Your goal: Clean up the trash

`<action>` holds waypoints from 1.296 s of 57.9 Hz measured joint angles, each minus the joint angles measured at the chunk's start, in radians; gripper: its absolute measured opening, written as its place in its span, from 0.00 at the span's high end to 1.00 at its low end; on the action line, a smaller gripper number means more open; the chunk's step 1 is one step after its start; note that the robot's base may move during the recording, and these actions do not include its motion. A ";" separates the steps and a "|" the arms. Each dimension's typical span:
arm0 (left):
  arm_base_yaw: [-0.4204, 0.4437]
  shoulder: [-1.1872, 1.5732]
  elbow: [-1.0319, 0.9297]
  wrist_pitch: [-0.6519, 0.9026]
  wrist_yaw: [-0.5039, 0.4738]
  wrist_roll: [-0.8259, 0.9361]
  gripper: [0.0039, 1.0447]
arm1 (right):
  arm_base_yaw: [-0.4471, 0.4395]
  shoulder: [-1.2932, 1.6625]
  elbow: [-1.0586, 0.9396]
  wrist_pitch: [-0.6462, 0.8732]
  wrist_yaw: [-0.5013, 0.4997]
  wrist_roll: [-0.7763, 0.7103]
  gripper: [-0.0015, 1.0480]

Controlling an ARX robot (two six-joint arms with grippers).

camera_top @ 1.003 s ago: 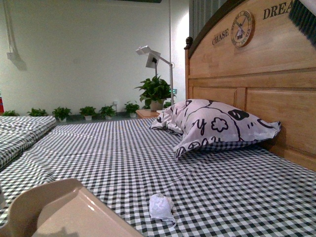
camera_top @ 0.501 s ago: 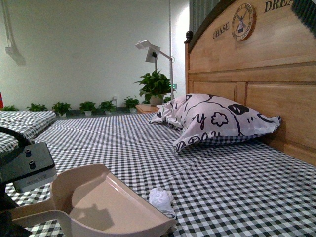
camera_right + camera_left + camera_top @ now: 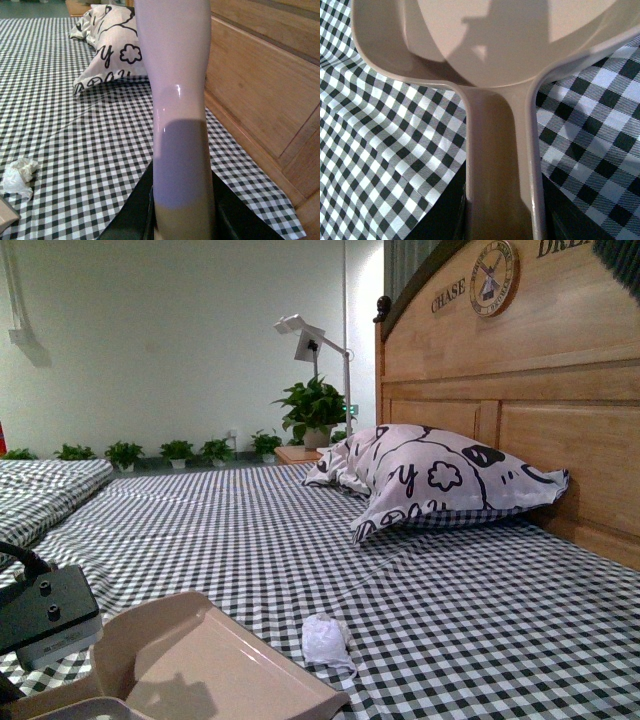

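The trash [image 3: 325, 640] is a small crumpled white paper wad lying on the checked bedsheet, also in the right wrist view as the trash [image 3: 19, 178]. My left gripper [image 3: 502, 225] is shut on the handle of the beige dustpan [image 3: 520, 45]. In the front view the dustpan [image 3: 200, 670] lies low at the lower left, its front lip just left of the wad and not touching it. My right gripper [image 3: 182, 222] is shut on the pale handle of the brush [image 3: 177, 100]. The dark bristles [image 3: 622, 262] show high at the top right, far above the wad.
A white pillow with black doodles [image 3: 440, 475] leans against the wooden headboard [image 3: 520, 390] on the right. The black-and-white checked sheet [image 3: 250, 540] covers the bed. A bedside table with a plant [image 3: 315, 415] and a lamp stand at the back.
The dustpan has come forward and to the right toward the wad, then settled a little lower on the sheet. The wad has stayed where it was.
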 joint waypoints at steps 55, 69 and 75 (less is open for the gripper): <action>0.001 0.000 0.000 0.000 -0.001 -0.001 0.75 | -0.164 0.731 0.317 -0.096 -0.230 -0.085 0.81; 0.001 0.000 0.000 0.000 -0.001 -0.001 0.75 | -0.130 0.848 0.309 -0.029 -0.219 -0.043 0.81; 0.001 0.000 0.000 0.000 -0.001 -0.001 0.75 | -0.112 0.892 0.299 -0.008 -0.224 -0.027 0.81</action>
